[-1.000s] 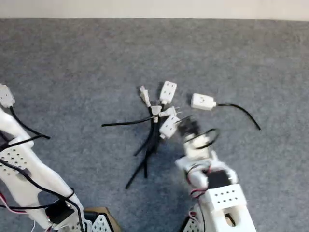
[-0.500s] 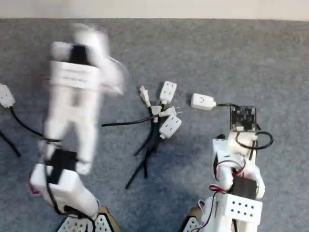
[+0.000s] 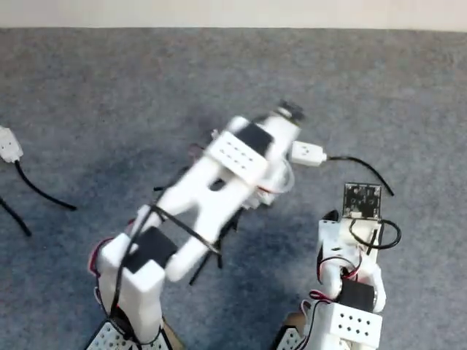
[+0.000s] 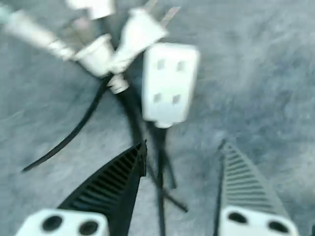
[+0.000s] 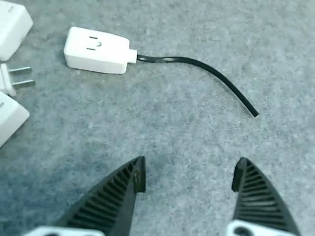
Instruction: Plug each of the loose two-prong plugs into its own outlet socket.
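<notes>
My left gripper (image 4: 182,147) is open, hovering just above a white outlet block (image 4: 170,81) with a black cord. Beyond that block lie a white two-prong plug (image 4: 140,32) and a second plug (image 4: 96,51) among tangled black cords (image 4: 130,105). In the high view my left arm (image 3: 219,182) stretches over this cluster and hides most of it. My right gripper (image 5: 190,172) is open over bare carpet, short of a single white socket (image 5: 98,49) (image 3: 306,152) with a curved black cord (image 5: 206,69). A plug's prongs (image 5: 12,76) show beside it.
Another white socket (image 3: 9,144) with its black cord lies at the far left of the grey carpet (image 3: 408,95). My right arm (image 3: 350,248) stands at the lower right. A pale strip borders the carpet's far edge.
My left arm has swung from the far left across to the plug cluster in the middle. My right arm has pulled back from the cluster toward the lower right.
</notes>
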Controlling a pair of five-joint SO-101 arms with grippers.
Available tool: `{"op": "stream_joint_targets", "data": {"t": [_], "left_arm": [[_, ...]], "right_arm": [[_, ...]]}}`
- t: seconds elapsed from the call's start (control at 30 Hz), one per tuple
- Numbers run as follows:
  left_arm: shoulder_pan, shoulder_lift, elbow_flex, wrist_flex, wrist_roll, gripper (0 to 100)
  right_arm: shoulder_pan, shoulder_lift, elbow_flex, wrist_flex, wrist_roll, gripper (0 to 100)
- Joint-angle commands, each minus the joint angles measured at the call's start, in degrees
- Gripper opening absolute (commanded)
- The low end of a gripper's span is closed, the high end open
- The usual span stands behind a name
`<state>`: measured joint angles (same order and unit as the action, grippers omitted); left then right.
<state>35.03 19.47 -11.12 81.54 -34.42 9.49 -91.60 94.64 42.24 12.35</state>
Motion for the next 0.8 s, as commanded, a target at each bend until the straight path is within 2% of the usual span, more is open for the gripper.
{"op": "stream_joint_targets", "data": {"t": [0.0,0.13,0.37,0.67,0.77], "left_arm": [[1.8,2.7,-0.5,-4.8,2.1,30],[0.3,9.2,-0.6,-9.8,5.5,30],[-1.6,12.9,-3.0,-9.8,5.5,30],[-5.4,12.5,-14.0,0.3,5.3,30],[-6.4,12.5,-15.3,1.4,5.2,30]], "right_arm": [[-0.7,-0.8,1.0,-1.5,-0.2,27.6],[-0.7,-0.8,1.0,-1.5,-0.2,27.6],[-1.0,-0.8,1.0,-1.5,1.9,27.6],[-1.1,-0.8,1.1,-1.5,1.8,27.6],[-2.3,-0.8,1.1,-1.5,2.0,27.6]]}}
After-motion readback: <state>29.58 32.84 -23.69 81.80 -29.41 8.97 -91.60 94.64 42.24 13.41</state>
